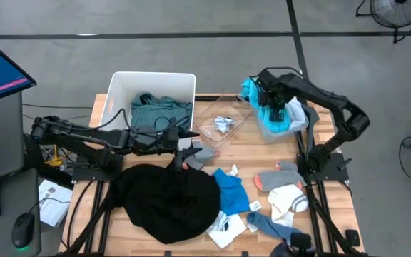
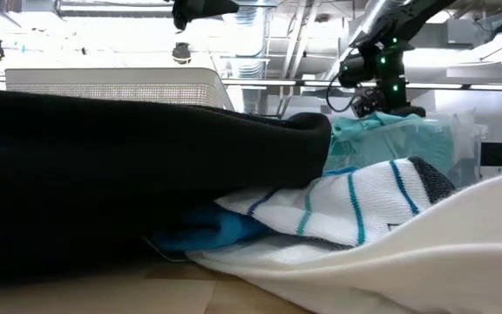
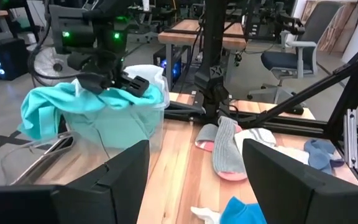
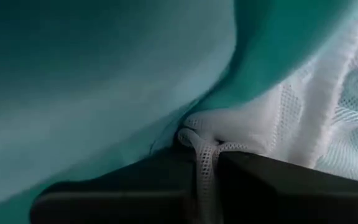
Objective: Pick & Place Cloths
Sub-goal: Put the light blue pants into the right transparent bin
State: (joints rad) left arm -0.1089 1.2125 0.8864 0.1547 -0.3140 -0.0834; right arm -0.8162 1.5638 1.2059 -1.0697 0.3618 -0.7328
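High view: the right pincer [image 1: 277, 113] sat down in the bright cyan shirt [image 1: 271, 123] heaped in a clear plastic bin [image 1: 300, 123]; the left pincer [image 1: 186, 146] hung spread, empty, beside a large black garment [image 1: 166, 200] on the wooden tabletop [image 1: 259, 153]. Right wrist view: fingers pressed together, pinching white mesh cloth [image 4: 207, 152] directly between them, under cyan folds.

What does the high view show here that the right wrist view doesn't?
Only the high view shows the white bin holding a teal-green shirt, the black garment, loose socks and the open left gripper. Only the right wrist view shows the right gripper shut on a strip of white mesh fabric. Both show the cyan shirt.
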